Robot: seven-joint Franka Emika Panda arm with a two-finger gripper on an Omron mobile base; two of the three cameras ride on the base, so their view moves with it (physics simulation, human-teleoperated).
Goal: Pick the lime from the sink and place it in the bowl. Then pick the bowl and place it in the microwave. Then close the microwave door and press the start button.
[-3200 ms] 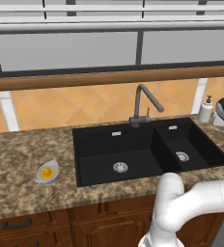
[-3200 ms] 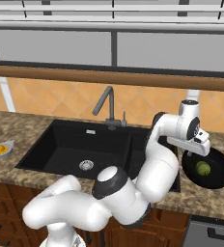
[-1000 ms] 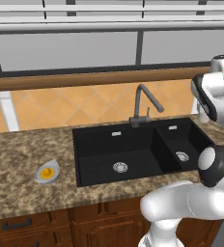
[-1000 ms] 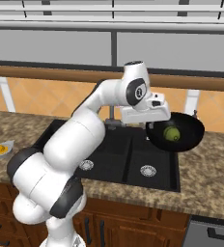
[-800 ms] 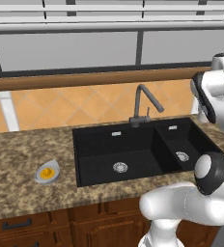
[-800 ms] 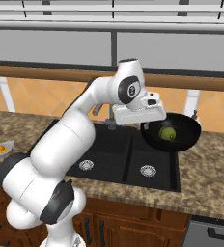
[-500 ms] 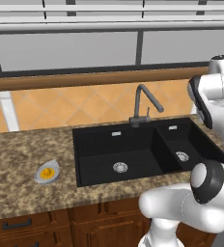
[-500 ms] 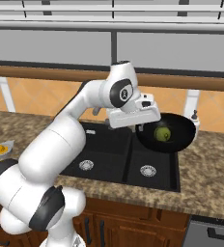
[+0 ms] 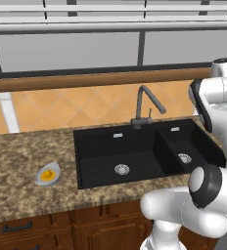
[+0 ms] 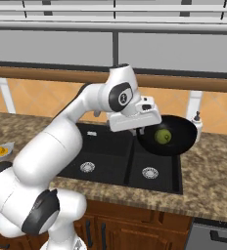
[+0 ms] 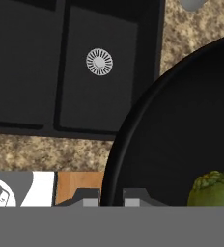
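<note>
At your gripper (image 10: 141,131): jaws clamped on the rim of a glossy black round bowl (image 10: 176,141), held aloft over the narrow basin of the black sink (image 10: 110,156). Contents: one yellow-green lime (image 10: 161,136), cut off at the hand view's edge. Below: speckled granite counter (image 10: 208,180), steel drains.

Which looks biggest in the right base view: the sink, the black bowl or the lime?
1. The sink looks largest.
2. The bowl, held up nearer the camera, so it may look bigger than it is.
3. The lime inside it, smallest.
</note>
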